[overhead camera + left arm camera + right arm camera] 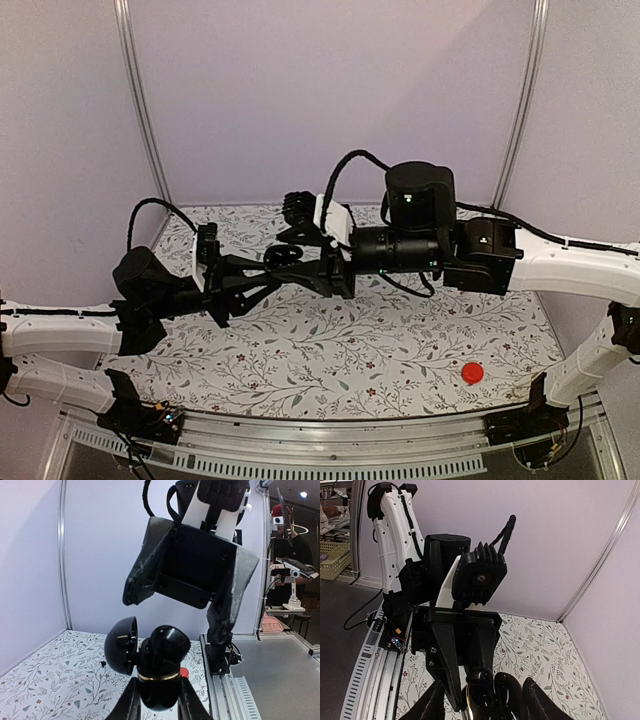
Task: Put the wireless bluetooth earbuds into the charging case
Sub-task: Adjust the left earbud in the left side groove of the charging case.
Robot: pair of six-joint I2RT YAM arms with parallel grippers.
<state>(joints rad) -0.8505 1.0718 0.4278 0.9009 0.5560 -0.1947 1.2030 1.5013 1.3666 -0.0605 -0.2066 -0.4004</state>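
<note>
Left gripper [158, 695]: jaws narrow, clamped on the lower half of the charging case [160, 677], 1 finger on each side. The case is held in the air above the table [350, 360], touching nothing else.

Right gripper [175, 620]: fingers spread, nothing between them. It hangs just above the case and is not touching it.

Case: the lid [121, 645] is swung open to the side. A rounded black lump [169, 639] sits on top of the body; cannot tell whether it is an earbud or part of the case. A small dark speck [102, 663] lies on the table, too small to identify.

Handling, judged:
- Light, rigid shell. It will not give under the pads.
- The glossy, curved surface looks slippery and could twist or squirt out if squeezed off-centre.
- The hinge and open lid are the weak points, so keep the fingers off them.
- Best hold is across the widest part of the lower half, below the gold band, leaving the top free for the other arm.
</note>
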